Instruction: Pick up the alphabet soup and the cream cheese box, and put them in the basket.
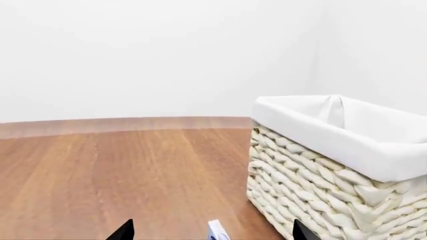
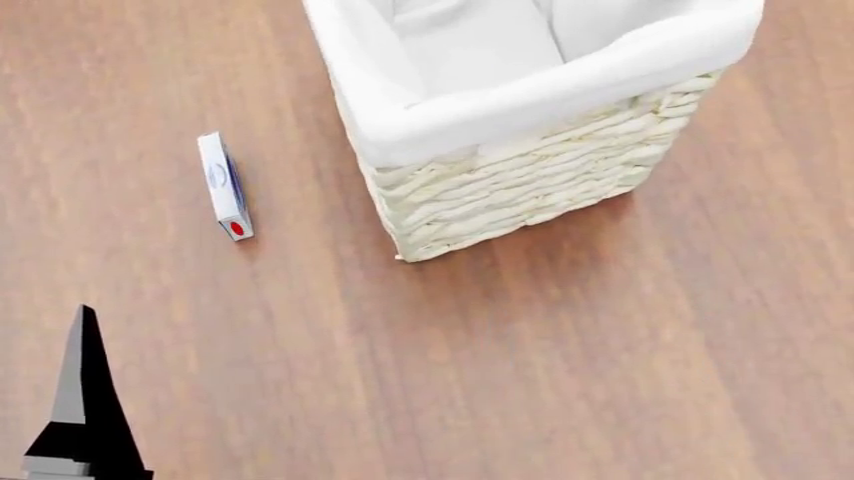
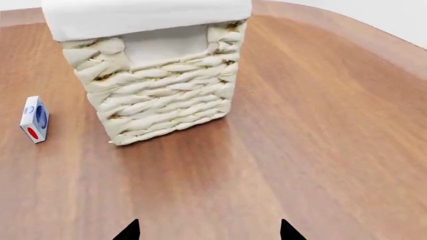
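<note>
The cream cheese box (image 2: 223,186) lies on its thin side on the wooden floor, left of the basket (image 2: 521,190); it also shows in the right wrist view (image 3: 35,119) and its tip shows in the left wrist view (image 1: 217,231). The basket is tall, woven, cream-white with a white liner (image 1: 333,130), and also shows in the right wrist view (image 3: 160,95). My left gripper (image 1: 212,235) is open, its dark tips apart, with the box's end between and beyond them. One left fingertip (image 2: 83,400) shows in the head view. My right gripper (image 3: 208,234) is open and empty above bare floor, before the basket. The alphabet soup is out of view.
The wooden floor (image 2: 534,380) runs all around. White walls (image 1: 167,55) stand behind the basket in the left wrist view.
</note>
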Tool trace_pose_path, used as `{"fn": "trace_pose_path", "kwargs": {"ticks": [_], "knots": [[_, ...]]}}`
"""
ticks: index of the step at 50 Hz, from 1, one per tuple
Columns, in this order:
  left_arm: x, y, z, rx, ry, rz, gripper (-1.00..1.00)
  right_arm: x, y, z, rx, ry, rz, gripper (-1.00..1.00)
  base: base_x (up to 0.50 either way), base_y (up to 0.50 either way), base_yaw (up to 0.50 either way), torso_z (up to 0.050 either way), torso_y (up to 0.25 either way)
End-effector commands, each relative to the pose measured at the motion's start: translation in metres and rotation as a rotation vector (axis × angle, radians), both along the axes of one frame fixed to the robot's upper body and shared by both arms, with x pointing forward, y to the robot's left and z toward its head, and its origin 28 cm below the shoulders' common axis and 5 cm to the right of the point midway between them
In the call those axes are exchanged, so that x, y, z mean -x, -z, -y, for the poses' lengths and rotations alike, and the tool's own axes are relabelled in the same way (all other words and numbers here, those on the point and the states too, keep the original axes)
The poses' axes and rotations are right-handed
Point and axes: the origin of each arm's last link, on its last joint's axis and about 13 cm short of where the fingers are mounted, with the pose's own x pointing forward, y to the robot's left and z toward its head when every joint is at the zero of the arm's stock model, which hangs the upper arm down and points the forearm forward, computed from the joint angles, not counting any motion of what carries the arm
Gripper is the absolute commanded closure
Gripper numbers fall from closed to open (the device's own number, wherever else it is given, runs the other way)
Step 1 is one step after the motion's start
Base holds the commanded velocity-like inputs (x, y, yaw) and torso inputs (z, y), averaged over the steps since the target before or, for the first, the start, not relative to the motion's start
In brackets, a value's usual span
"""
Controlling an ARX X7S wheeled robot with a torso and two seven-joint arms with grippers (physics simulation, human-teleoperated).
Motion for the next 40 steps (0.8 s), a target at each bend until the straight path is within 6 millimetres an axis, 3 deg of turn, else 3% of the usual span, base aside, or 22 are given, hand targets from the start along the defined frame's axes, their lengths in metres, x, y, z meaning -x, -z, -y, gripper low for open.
{"fn": "trace_pose_path", "kwargs": {"ticks": [1,12,28,40], "knots": [[0.001,0.000,-0.001,0.005,0.001,-0.001,-1.00,0.009,0.002,0.003,0.003,0.020,-0.063,-1.00,0.00,0.00,0.00,0.000,0.000],[0.001,0.001,-0.001,0.010,0.004,-0.004,-1.00,0.021,0.005,0.002,-0.010,0.007,-0.147,-1.00,0.00,0.00,0.00,0.000,0.000],[-0.002,0.003,0.000,0.016,0.015,-0.012,-1.00,0.023,0.002,0.001,-0.036,0.010,-0.196,-1.00,0.00,0.00,0.00,0.000,0.000],[-0.002,0.004,-0.001,0.022,0.014,-0.012,-1.00,0.020,0.017,0.004,-0.035,0.006,-0.208,-1.00,0.00,0.00,0.00,0.000,0.000]]}}
